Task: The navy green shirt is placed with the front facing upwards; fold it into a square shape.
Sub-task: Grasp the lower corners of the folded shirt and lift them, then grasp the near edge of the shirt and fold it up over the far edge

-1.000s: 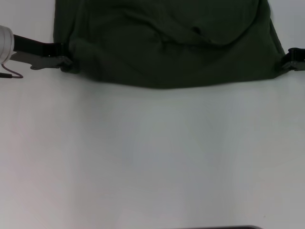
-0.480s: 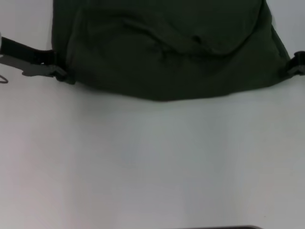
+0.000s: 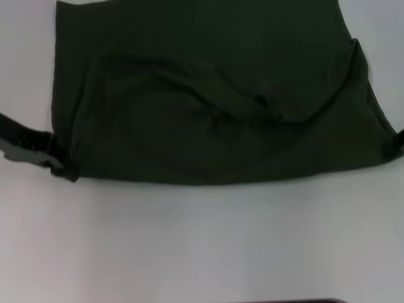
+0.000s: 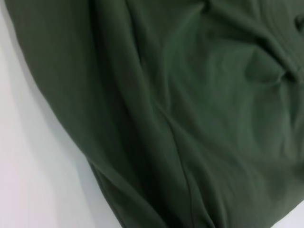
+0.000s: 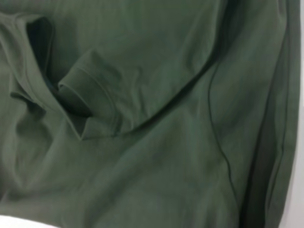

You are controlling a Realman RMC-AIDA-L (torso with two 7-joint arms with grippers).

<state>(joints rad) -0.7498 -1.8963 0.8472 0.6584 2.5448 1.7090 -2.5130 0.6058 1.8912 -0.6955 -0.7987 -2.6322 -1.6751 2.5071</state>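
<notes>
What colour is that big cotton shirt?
Dark olive-green cotton shirt, plain, no lettering showing; clearest in the head view.

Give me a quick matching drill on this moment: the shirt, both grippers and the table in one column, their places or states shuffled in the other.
Things:
1. navy green shirt
2. left gripper
3. right gripper
4. table

Places or states:
A. bare white surface nearest the robot
B. at the shirt's near corner on the robot's left side
C. spread wrinkled across the far half of the head view, no lettering showing
D. just visible at the head view's edge, at the shirt's corner on the robot's right side

Pairs: 1-C, 2-B, 3-D, 4-A
</notes>
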